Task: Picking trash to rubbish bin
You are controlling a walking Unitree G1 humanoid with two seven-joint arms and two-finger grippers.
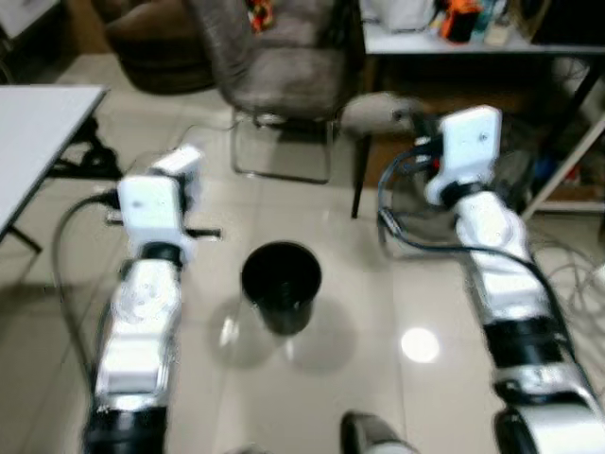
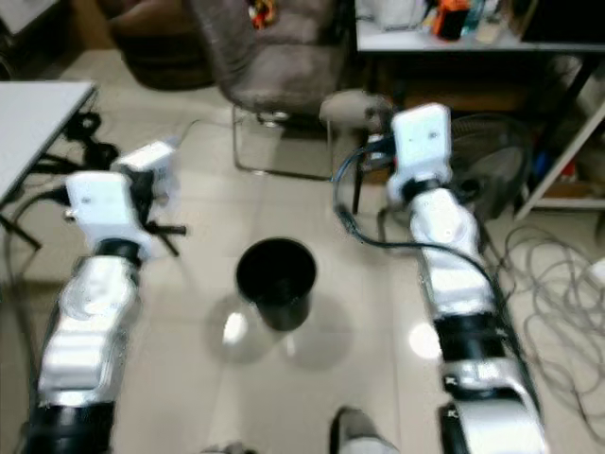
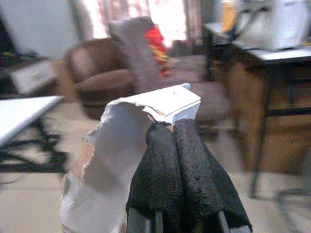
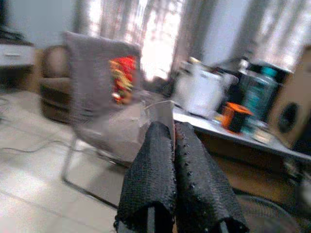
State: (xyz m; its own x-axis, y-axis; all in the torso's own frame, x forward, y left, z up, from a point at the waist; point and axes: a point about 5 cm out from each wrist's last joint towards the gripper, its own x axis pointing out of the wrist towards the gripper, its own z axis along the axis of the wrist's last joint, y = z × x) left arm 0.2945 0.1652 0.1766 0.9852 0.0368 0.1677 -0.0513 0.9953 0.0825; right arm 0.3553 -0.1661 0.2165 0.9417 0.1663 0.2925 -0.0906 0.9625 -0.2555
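Bin [image 1: 281, 284], one, black, stands on the floor between our arms. Left gripper [image 3: 172, 127] pinches torn white cardboard [image 3: 121, 145]; right gripper [image 4: 170, 128] pinches a thin scrap [image 4: 163, 114]. No writing legible.

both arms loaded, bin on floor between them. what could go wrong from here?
1. The left gripper pinches just one corner of the torn white cardboard piece; the rest hangs free and might tear or slip.
2. Both grippers are beyond the round black rubbish bin, not over it; releasing now would likely miss.
3. The right gripper holds only a thin pale scrap, which could flutter past the rim.
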